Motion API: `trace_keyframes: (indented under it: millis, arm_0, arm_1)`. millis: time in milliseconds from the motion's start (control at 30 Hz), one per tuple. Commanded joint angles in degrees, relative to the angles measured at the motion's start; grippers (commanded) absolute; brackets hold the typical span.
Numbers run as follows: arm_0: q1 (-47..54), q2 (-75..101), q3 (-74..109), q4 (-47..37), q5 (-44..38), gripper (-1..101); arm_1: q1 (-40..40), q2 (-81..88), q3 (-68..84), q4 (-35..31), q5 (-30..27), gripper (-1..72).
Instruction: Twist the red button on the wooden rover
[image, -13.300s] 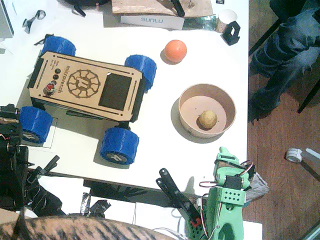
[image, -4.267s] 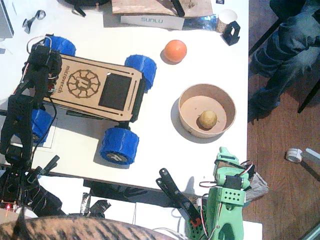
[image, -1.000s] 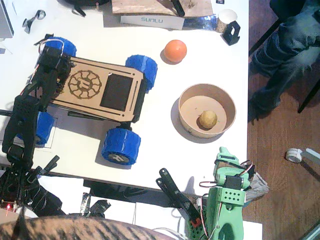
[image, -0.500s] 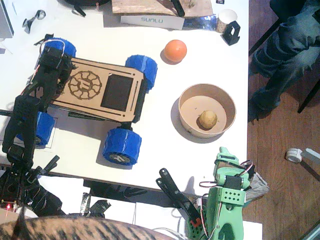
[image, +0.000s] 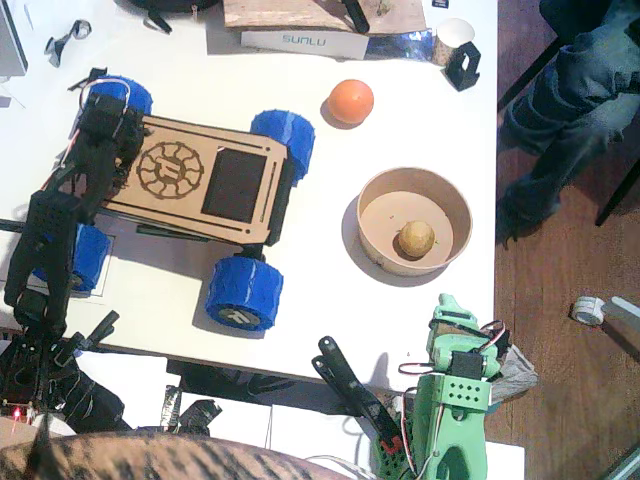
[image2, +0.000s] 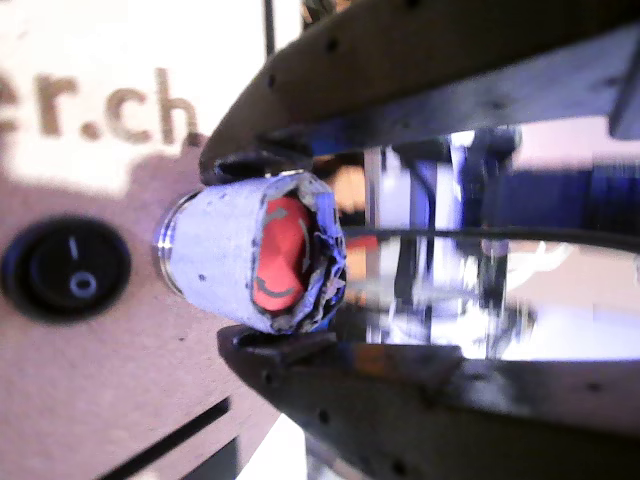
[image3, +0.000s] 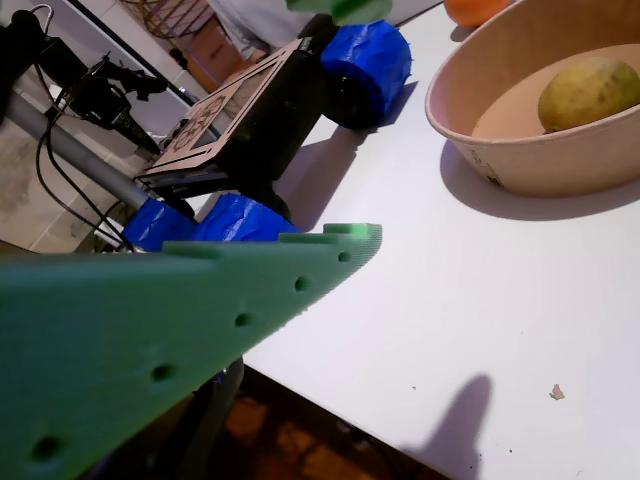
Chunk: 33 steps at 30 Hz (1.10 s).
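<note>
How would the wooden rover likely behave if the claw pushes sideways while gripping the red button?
The wooden rover sits on four chunky blue wheels, so it would probably roll or swivel rather than resist. Its flat plywood deck looks stiff, unlikely to flex. The left claw pinches the small red button at its rim, so the hold might slip.

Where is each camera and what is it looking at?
Fixed view: high above the table, looking down; both arms show, the left gripper on the wooden rover.
A wrist view: on the left arm, close on the red button between its black fingers.
Another wrist view: on the green right arm, low, facing the bowl; one green finger shows.
All share the rover.
</note>
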Motion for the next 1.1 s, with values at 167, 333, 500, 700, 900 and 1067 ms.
trace_keyframes:
  millis: [167, 333, 500, 700, 900, 1067]
  arm_0:
    - [6.6, 9.0, 0.5, 1.6, -3.1, 18]
    - [6.6, 14.0, 0.5, 3.7, -3.1, 16]
    - [6.7, 17.4, 0.5, 5.6, -3.1, 15]
    - [6.7, 21.7, 0.5, 9.2, -3.1, 11]
    - [6.7, 30.8, 1.4, 10.5, -3.1, 1]
    - [6.7, 39.3, 1.5, 10.6, -6.5, 0]
  arm_1:
    - [0.3, -0.3, -0.4, -0.3, 0.0, 20.4]
    - [0.3, -0.3, -0.4, -0.3, 0.0, 20.4]
    - [0.3, -0.3, -0.4, -0.3, 0.0, 20.4]
    - [0.3, -0.3, -0.4, -0.3, 0.0, 20.4]
    - [0.3, -0.3, -0.4, -0.3, 0.0, 20.4]
    - [0.3, -0.3, -0.4, -0.3, 0.0, 20.4]
